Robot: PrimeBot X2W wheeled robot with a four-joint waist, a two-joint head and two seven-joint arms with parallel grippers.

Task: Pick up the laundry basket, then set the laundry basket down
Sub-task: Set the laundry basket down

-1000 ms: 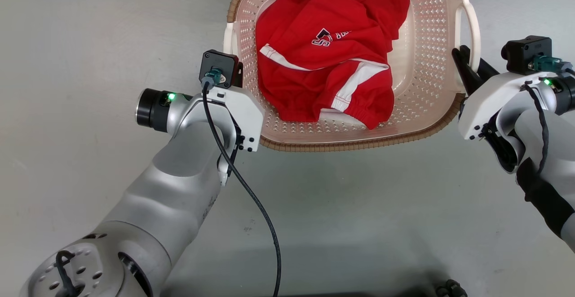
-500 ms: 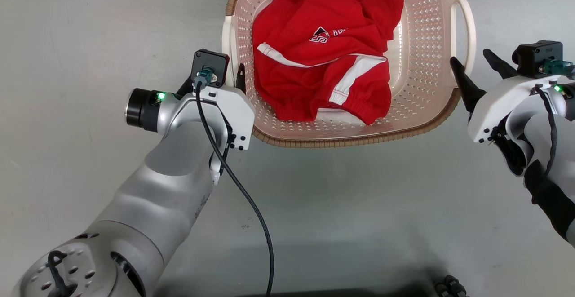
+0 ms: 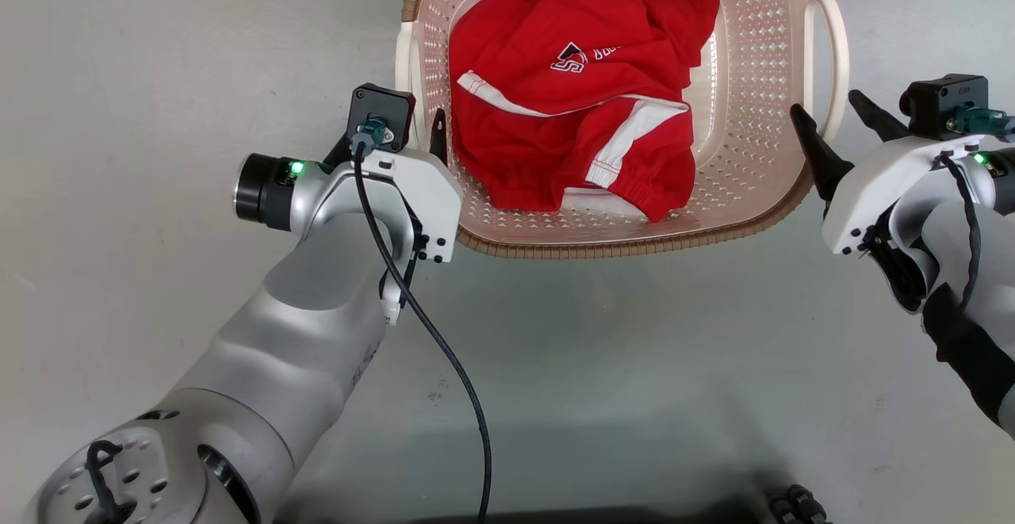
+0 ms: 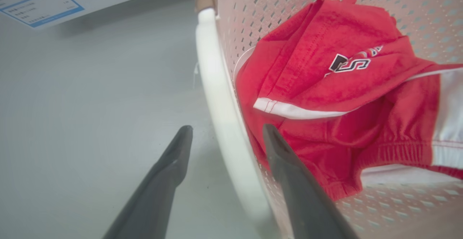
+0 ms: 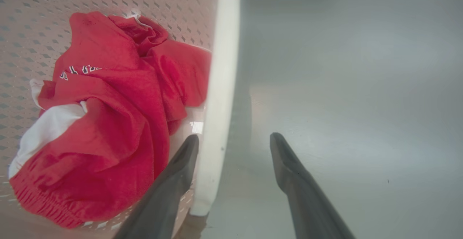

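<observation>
The pale pink laundry basket (image 3: 634, 248) with its brown woven rim sits on the grey floor at the top centre of the head view, holding a red garment (image 3: 571, 104). My left gripper (image 3: 414, 131) is open, its fingers (image 4: 170, 166) on either side of the basket's white left handle (image 4: 213, 69), one outside and one inside the wall. My right gripper (image 3: 825, 104) is open too, astride the white right handle (image 5: 224, 69). Its inner finger (image 5: 173, 181) lies close to the handle, while the outer one stands apart over the floor.
Bare grey floor (image 3: 618, 365) spreads around the basket and between my arms. A white panel with a blue-bordered label (image 4: 32, 0) stands beyond the basket's left side. A small dark object (image 3: 793, 504) lies at the bottom edge.
A second ago my right gripper was shut around the right handle; its fingers have since spread apart. My left gripper's inner finger has come into sight inside the basket wall. The basket stays on the floor.
</observation>
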